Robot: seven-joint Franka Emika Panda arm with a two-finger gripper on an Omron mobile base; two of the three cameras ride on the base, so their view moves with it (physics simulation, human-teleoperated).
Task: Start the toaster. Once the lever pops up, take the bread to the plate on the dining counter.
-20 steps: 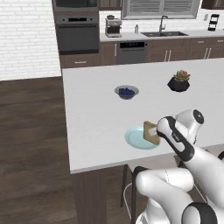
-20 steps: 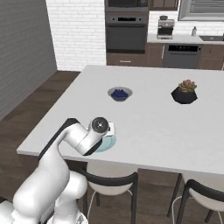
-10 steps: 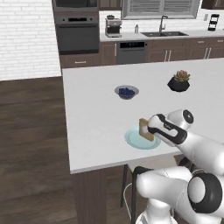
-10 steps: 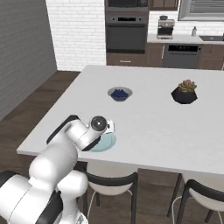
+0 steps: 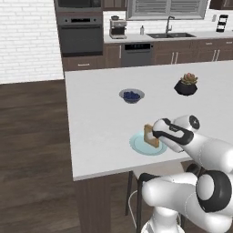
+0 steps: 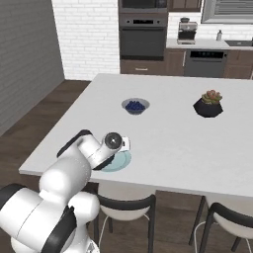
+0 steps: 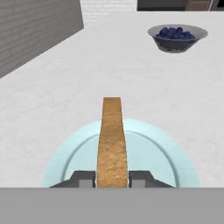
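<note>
The hand (image 7: 112, 179) grips the bread (image 7: 111, 140) on edge, low centre of the hand view. It stands over the plate (image 7: 166, 153) on the tabletop (image 5: 100, 118).

My arm (image 6: 84, 153) reached low over the plate (image 6: 120, 161) near the dining counter (image 6: 173, 133) edge; the bowl (image 6: 135, 106) and potted plant (image 6: 208, 104) stood beyond.

White rounded arm (image 5: 207, 152), dark joints

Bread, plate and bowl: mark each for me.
bread (image 7: 111, 131), hand view, on its upturned crust edge.
plate (image 7: 159, 153), hand view, on bare surface beside the slice.
bowl (image 5: 132, 95), left base view, on its dark blue contents.
</note>
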